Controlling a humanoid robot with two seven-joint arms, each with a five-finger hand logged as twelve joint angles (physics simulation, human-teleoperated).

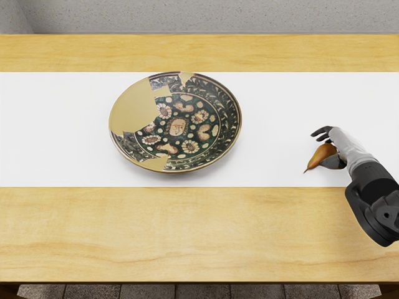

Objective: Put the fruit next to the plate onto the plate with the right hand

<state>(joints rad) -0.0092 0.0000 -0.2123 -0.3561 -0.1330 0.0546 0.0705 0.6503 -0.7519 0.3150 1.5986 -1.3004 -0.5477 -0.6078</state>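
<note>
Right arm enters from the right edge. Left arm not in view.

Right hand [336, 149]: fingers [322, 132] curled narrow around the fruit [321, 156], one dark digit over its upper side and another under its lower side. Reads as a grasp, not a hover.

Fruit: small, orange-brown, teardrop-shaped. Sits inside the hand at the fingertip end, on the side away from the wrist. Long axis runs slantwise: the blunt end is tucked in against the palm, and the pointed tip sticks out beyond the fingers, down and away from the hand toward the near edge of the white strip [62, 124] laid across the desk [187, 230]. Contact with the strip is uncertain; at this size the view does not show whether the fruit rests on the cloth or hangs just clear of it.

Plate [232, 124]: patterned, dark rim, flat on the strip, well apart from the hand, straight out ahead of the fingertips and slightly farther back on the desk. Nothing lies on it.

Judgement: grasp stage looks complete and the carry is not yet done. The coming move is a lift and a sweep across the bare strip toward the plate, the way the fingertips already point. The protruding tip would lead, so it needs height over the plate's raised rim.
</note>
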